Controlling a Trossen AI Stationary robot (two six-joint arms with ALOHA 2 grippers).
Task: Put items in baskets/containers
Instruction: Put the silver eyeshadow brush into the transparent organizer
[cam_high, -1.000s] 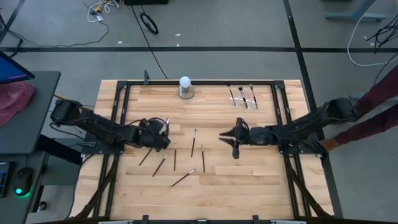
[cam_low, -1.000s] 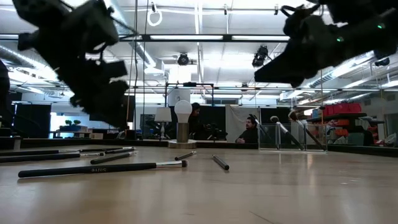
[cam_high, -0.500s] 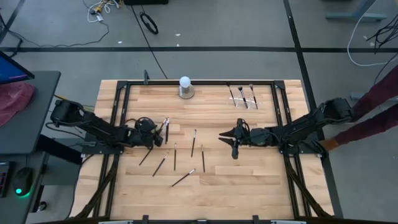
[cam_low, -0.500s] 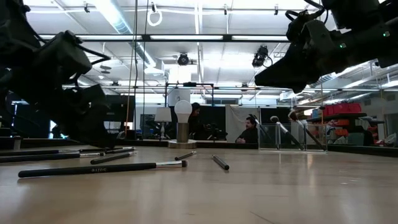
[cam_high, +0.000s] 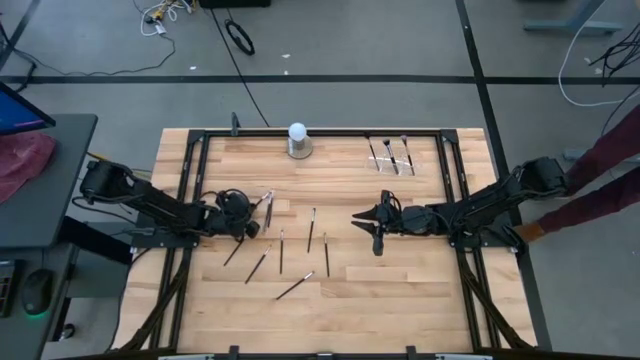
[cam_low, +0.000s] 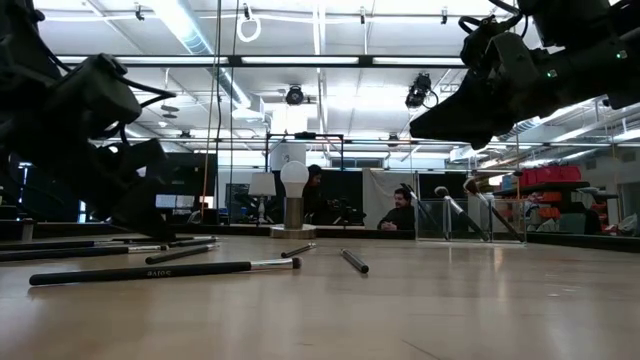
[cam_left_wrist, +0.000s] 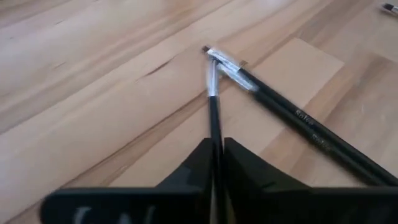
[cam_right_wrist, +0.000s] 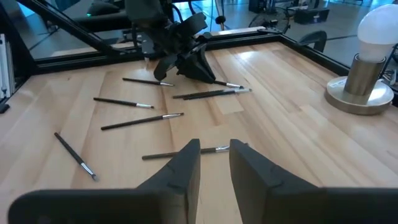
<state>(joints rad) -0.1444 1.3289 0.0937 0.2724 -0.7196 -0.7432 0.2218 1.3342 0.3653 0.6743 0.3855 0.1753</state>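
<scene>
My left gripper (cam_high: 256, 210) sits low over the table's left middle, shut on a thin dark makeup brush (cam_left_wrist: 213, 93). A second brush (cam_left_wrist: 292, 118) lies beside it, and the two tips meet. Several more brushes (cam_high: 281, 251) lie loose on the wood near the middle. Three brushes (cam_high: 391, 155) lean up at the far right, inside a clear container (cam_low: 485, 225) whose walls barely show. My right gripper (cam_high: 373, 232) hovers right of centre, open (cam_right_wrist: 214, 158), with nothing between its fingers. My left gripper pinches the brush's dark handle (cam_left_wrist: 215, 134) between its two fingers, which lie along the brush. It comes in low from the table's left, slanting down. The brush's metal-collared bristle end (cam_left_wrist: 209, 57) points away from the fingers and lies on the wood against the second brush's tip.
A white ball lamp on a round grey base (cam_high: 297, 140) stands at the far edge, left of the leaning brushes. A black frame (cam_high: 320, 133) rims the table. A person's dark red sleeve (cam_high: 612, 165) reaches in beyond the right edge.
My left gripper has come down to the tabletop, drawn a little toward the table's left edge, and shut on the brush there. My right gripper has stayed where it was.
</scene>
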